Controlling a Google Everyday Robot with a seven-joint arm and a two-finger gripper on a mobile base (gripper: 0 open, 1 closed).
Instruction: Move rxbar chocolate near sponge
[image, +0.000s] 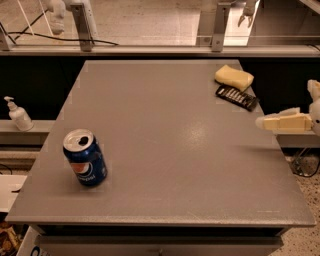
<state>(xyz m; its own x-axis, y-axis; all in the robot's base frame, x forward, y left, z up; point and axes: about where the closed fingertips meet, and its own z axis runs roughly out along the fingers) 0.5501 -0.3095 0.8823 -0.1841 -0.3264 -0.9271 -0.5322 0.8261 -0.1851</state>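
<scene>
The rxbar chocolate (237, 97), a flat black bar with white lettering, lies at the table's far right edge. The pale yellow sponge (234, 78) sits just behind it, almost touching. My gripper (265, 122) is at the right edge of the view, over the table's right side, in front of the bar and apart from it. It holds nothing that I can see.
A blue Pepsi can (85, 157) stands upright near the front left of the grey table (165, 145). A soap dispenser (19, 116) stands on a ledge to the left. A railing with posts (215, 30) runs behind the table.
</scene>
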